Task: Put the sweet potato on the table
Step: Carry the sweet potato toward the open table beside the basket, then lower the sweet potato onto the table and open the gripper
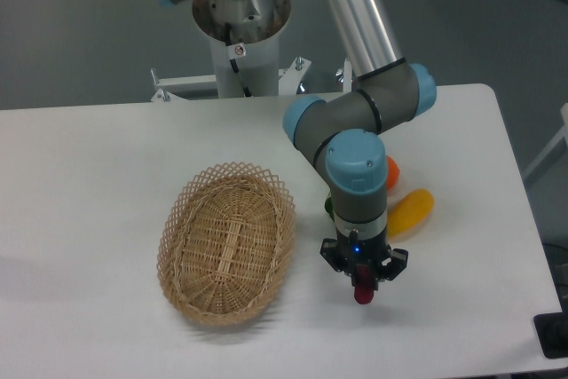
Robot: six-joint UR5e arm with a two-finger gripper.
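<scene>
Gripper (363, 283) clenched on the sweet potato (363, 293), which hangs nose-down from the fingers over bare table (106, 157), at about 3 o'clock from the wicker basket (227, 241) and 7 o'clock from the yellow vegetable (410, 210); I can't tell if its tip touches the surface. I judge it light, stiff and smooth-skinned, apt to topple and roll once freed. Hold sits near its upper end; I'd prefer mid-body, across the narrow width.
</scene>
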